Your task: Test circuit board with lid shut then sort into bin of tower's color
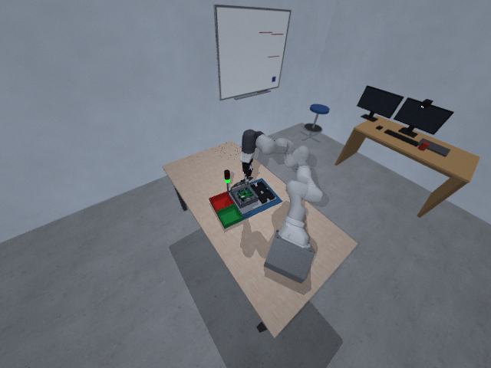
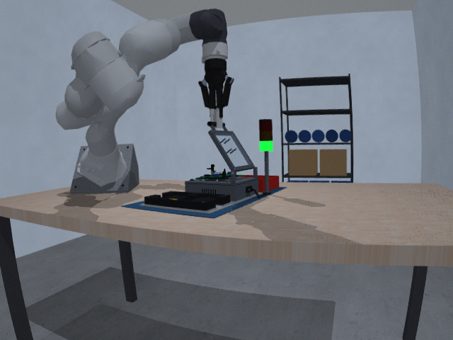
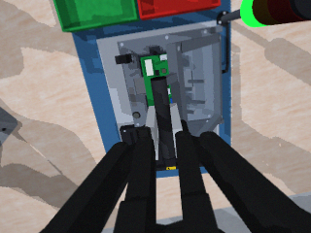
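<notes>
Directly below the claw (image 2: 216, 120), a green circuit board (image 3: 156, 80) lies in a grey box-shaped tester (image 2: 216, 188); a signal tower (image 2: 265, 146) stands beside it.

Well away from the fingers, a whiteboard (image 1: 252, 51) hangs on the far wall with a few red marks on it. A blue stool (image 1: 318, 110) stands on the floor past them. Off to the side is a wooden desk (image 1: 456, 162) carrying two dark monitors (image 1: 400, 109) and a keyboard (image 1: 400, 137). Beyond the fingers, a black shelf rack (image 2: 282, 127) holds blue discs (image 2: 317, 135) and two cardboard boxes (image 2: 316, 162)
</notes>
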### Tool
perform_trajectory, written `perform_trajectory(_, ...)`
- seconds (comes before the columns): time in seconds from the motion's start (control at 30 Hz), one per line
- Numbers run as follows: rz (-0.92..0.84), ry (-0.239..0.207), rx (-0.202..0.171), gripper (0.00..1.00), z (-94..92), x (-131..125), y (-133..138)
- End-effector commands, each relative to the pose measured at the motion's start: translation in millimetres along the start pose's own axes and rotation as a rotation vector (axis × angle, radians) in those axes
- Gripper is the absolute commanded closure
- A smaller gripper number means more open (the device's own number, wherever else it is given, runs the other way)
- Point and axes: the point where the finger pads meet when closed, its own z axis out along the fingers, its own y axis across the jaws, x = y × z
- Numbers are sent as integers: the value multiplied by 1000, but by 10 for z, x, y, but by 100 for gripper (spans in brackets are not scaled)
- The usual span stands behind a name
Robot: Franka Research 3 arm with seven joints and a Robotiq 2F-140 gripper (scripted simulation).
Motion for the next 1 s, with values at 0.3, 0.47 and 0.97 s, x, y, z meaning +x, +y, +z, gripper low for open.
perform_trajectory(0.3, 4, 4, -4, 100, -147, 8, 244)
perform_trajectory(0.47, 4, 4, -4, 100, -219, 9, 403)
perform_trajectory(0.97, 4, 4, -4, 100, -281, 9, 580)
